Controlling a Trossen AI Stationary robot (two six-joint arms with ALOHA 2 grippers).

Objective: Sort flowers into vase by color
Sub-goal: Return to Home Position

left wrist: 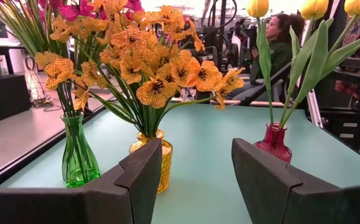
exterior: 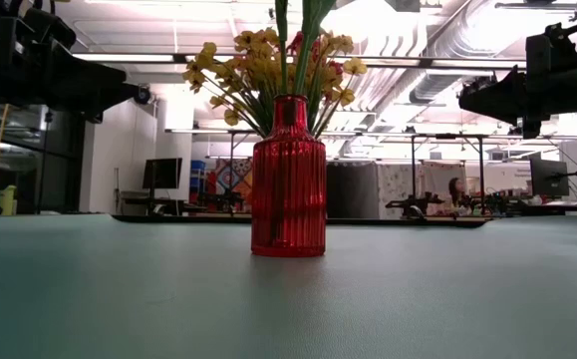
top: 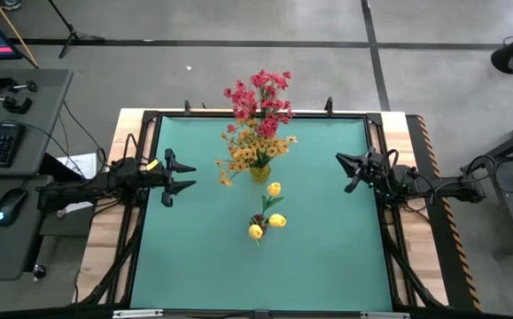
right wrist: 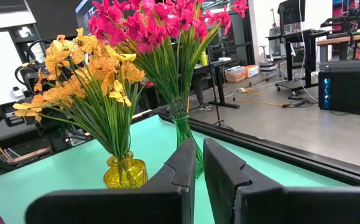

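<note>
Dark cabled arms (top: pixel 88 188), black claws (top: pixel 192 175).

Three bunches by my count, all standing upright in vases, roughly in a line front to back.

Rearmost: pink-red blossoms (top: pixel 260 96) in the clear green vase (left wrist: pixel 78 155), stems fanning out.

Just in front, a little to one side: orange-yellow blossoms (top: pixel 249 149) in the squat yellow vase (right wrist: pixel 125 173). From above the two bunches overlap.

Nearest the front, apart from both: yellow tulips (top: pixel 277 221) in the ribbed red vase (exterior: pixel 288 179). There are three heads with long green leaves. One leans back toward the yellow vase and two lean forward. All three stems look seated in the neck, though from above the leaves hide the mouth.
</note>
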